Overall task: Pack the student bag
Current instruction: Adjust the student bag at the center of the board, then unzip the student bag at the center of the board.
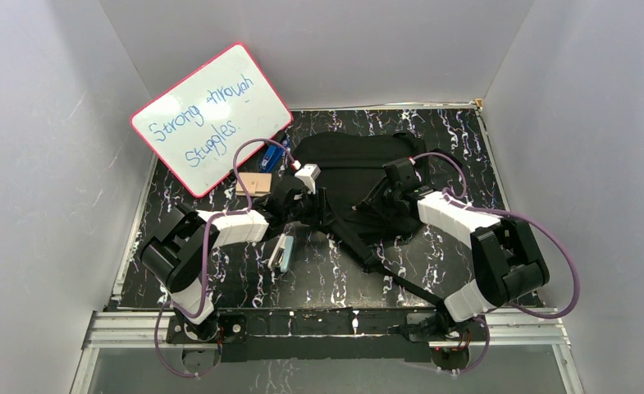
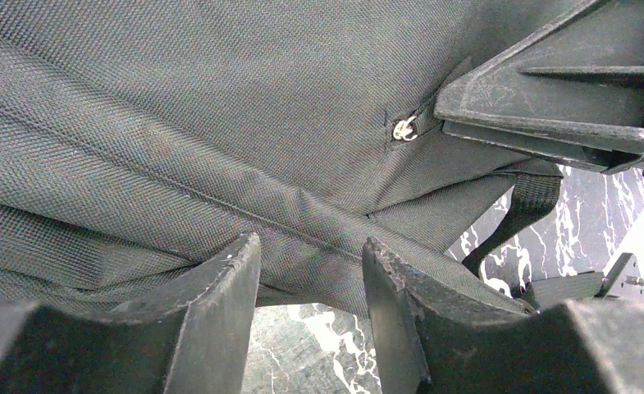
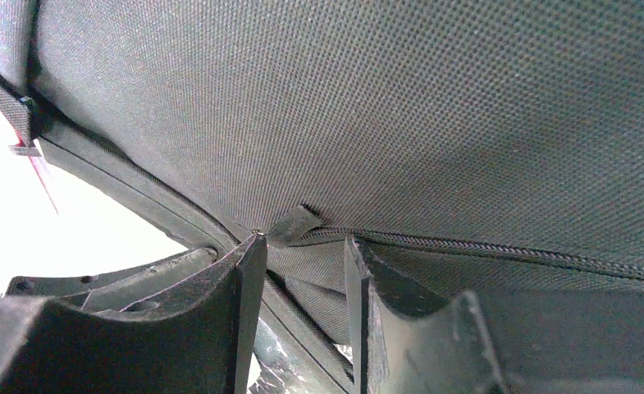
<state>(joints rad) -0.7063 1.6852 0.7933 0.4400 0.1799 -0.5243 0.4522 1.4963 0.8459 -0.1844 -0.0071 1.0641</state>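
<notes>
Student bag (image 1: 351, 160) lying on bench (image 1: 326, 275), mid-bench: left gripper (image 2: 310, 244) and right gripper (image 3: 303, 240) each narrowed onto a fabric fold near zipper (image 3: 466, 246), probably to spread the opening for packing.

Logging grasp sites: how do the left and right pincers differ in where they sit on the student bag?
The left pincer straddles a plain folded seam of the student bag, near a strap; the right pincer straddles the end of a zip. The left pincer is at the bag's left part, the right pincer toward its right. Shared: both stand part-open with bag fabric in the gap; whether either clamps it is unclear.
</notes>
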